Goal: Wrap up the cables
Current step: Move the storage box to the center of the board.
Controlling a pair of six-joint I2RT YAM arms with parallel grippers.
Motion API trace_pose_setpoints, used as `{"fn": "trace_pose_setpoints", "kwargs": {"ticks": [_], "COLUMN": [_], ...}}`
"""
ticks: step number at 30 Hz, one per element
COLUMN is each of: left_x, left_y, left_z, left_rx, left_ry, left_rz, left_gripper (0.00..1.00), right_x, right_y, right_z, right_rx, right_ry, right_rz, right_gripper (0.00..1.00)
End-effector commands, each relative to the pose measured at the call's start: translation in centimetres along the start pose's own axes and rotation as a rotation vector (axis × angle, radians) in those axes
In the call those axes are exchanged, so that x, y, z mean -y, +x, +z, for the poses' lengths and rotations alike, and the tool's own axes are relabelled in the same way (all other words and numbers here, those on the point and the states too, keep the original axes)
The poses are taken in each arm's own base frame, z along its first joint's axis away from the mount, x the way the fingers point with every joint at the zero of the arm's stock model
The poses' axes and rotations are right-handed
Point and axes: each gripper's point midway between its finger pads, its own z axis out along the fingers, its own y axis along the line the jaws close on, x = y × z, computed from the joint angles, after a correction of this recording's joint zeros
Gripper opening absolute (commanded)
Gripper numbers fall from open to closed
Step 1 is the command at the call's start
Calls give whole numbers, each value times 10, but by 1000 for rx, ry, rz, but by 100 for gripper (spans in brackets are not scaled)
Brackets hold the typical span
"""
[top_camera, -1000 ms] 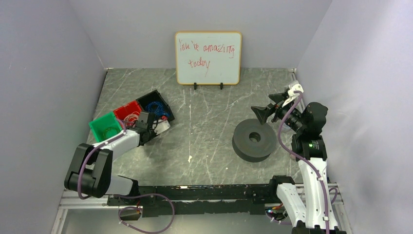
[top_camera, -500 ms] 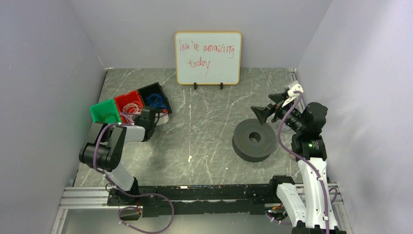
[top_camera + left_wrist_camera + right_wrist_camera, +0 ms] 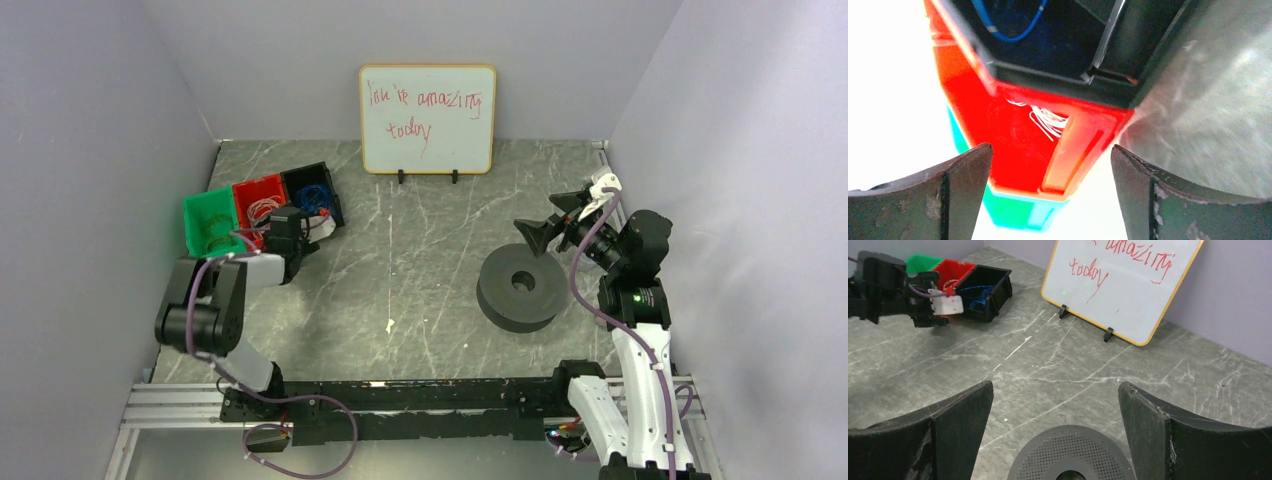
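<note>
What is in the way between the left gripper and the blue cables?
The red bin and the near wall of the black bin: both stand between the open left gripper and the blue cables lying inside. Nothing else visible blocks them.

- The counter (image 3: 420,290) is viewed from high above its near edge, facing down and forward toward the whiteboard (image 3: 427,118) at the far wall.
- The left wrist view is taken very close, from behind the left end effector (image 3: 1050,150), facing the red bin (image 3: 1013,130) and black bin (image 3: 1063,82) just ahead of it.
- The right wrist view is taken farther off, from behind the right end effector (image 3: 1055,390); those bins and the whiteboard, well ahead of it, are shared with the overhead view.
</note>
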Motion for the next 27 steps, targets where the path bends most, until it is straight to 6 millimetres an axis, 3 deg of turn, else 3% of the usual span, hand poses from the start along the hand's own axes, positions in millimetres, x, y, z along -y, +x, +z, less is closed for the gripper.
{"fn": "trace_pose_setpoints", "kwargs": {"ticks": [1, 5, 8, 11, 15, 22, 27], "left_x": [8, 4, -28, -50, -59, -28, -24], "left_y": [-27, -54, -73, -87, -104, -114, -109], "left_z": [-43, -97, -109, -103, -83, -54, -28], "left_rx": [162, 300, 352, 329, 285, 241, 194], "left_ry": [198, 386, 352, 348, 392, 531, 475], "left_rz": [-139, -258, -356, -422, -461, -414, -409], "left_gripper": [94, 94, 94, 94, 94, 94, 88], "right_x": [-1, -1, -1, 0, 1, 0, 0], "right_y": [-11, -11, -10, -9, -10, -9, -8], "right_z": [0, 0, 1, 1, 0, 1, 1], "right_rx": [41, 40, 38, 37, 38, 34, 29], "right_ry": [-14, -15, -15, -12, -5, -14, -17], "right_rz": [-46, -47, -46, -44, -50, -50, -49], "right_gripper": [99, 99, 99, 99, 99, 99, 99]}}
